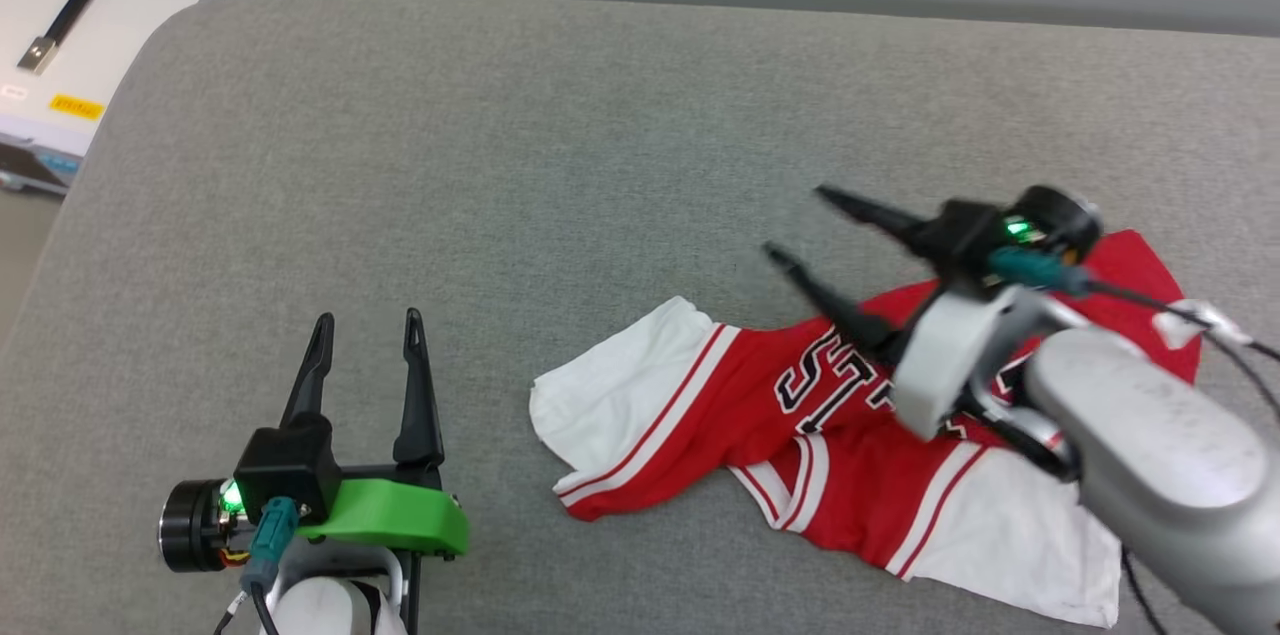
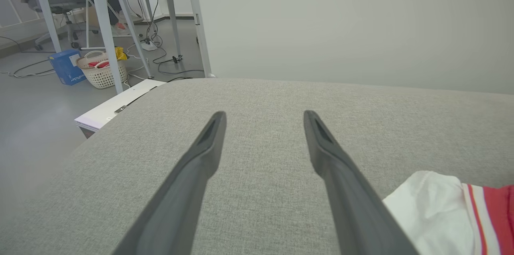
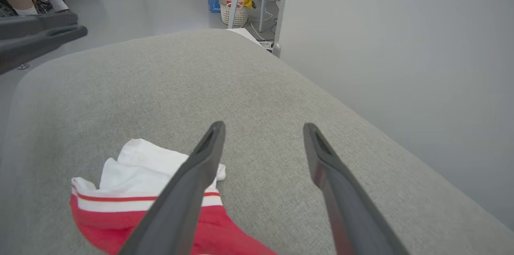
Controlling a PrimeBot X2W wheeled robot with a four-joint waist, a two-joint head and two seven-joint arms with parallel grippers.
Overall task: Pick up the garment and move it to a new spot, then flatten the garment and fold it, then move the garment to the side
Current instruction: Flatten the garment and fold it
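The right claw [image 1: 795,220] hung open above the shirt [image 1: 700,405], its two fingers spread with nothing between them, tips aimed over the bare grey cushion [image 1: 500,165] past the shirt's far edge. The left claw [image 1: 368,318] also stood open and empty, well apart to the shirt's left. The shirt lay rumpled on the near right part of the cushion. Judging by that, setting it at a spot looked done, while flattening, folding and moving it aside were all left. Its long axis ran left to right, one white sleeve toward the left claw, the other at the near right; where the collar pointed I could not tell
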